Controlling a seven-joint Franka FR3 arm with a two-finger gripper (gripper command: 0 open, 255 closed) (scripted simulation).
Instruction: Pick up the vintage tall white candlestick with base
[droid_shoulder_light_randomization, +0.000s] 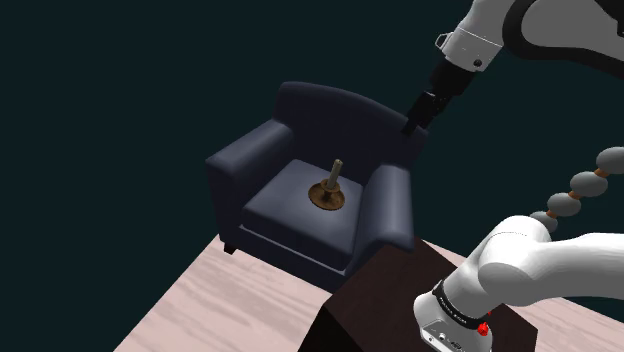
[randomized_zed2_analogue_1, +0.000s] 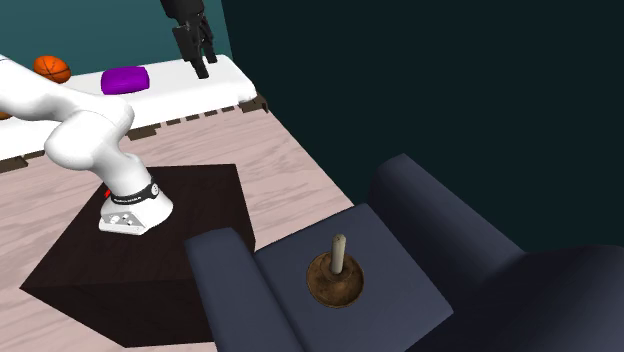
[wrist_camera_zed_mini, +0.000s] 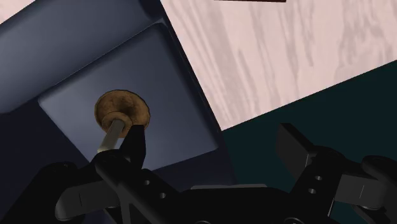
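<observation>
Gripper (droid_shoulder_light_randomization: 411, 127) wide open, high above the armchair (droid_shoulder_light_randomization: 386, 205). Best to centre over the candlestick (droid_shoulder_light_randomization: 331, 187), apparently upright on the seat, then close on its thin stem.

A navy armchair (droid_shoulder_light_randomization: 318, 112) sits below the gripper (droid_shoulder_light_randomization: 411, 124) on pale plank floor (droid_shoulder_light_randomization: 220, 300). Dark teal wall (droid_shoulder_light_randomization: 120, 100) rises behind it.

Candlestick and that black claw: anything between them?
Nothing: only air lies between the open gripper, up high, and the candlestick on the armchair seat, per the shoulder view.
</observation>
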